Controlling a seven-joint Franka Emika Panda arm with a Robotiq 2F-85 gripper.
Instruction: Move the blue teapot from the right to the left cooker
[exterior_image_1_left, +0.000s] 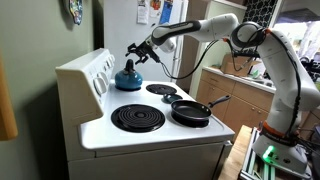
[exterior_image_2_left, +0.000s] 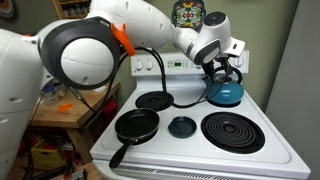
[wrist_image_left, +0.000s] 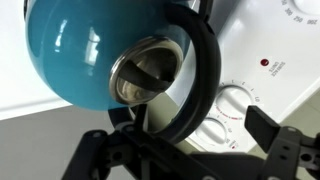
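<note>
The blue teapot (exterior_image_1_left: 127, 76) (exterior_image_2_left: 226, 94) stands on the back burner of the white stove, close under the control panel. In the wrist view its glossy blue body (wrist_image_left: 65, 50) fills the upper left and its black arched handle (wrist_image_left: 200, 70) curves down between my fingers. My gripper (exterior_image_1_left: 137, 53) (exterior_image_2_left: 222, 62) (wrist_image_left: 190, 125) is right above the teapot. It is open, with its fingers on either side of the handle. The large spiral coil burner (exterior_image_1_left: 138, 118) (exterior_image_2_left: 232, 131) lies bare at the front of the stove, in front of the teapot.
A black frying pan (exterior_image_1_left: 190, 111) (exterior_image_2_left: 136, 125) sits on a front burner beside the large coil. A smaller coil burner (exterior_image_1_left: 162, 90) (exterior_image_2_left: 153, 99) lies behind the pan. The control panel with white knobs (wrist_image_left: 235, 100) rises just behind the teapot. A wooden counter (exterior_image_1_left: 240, 95) stands beside the stove.
</note>
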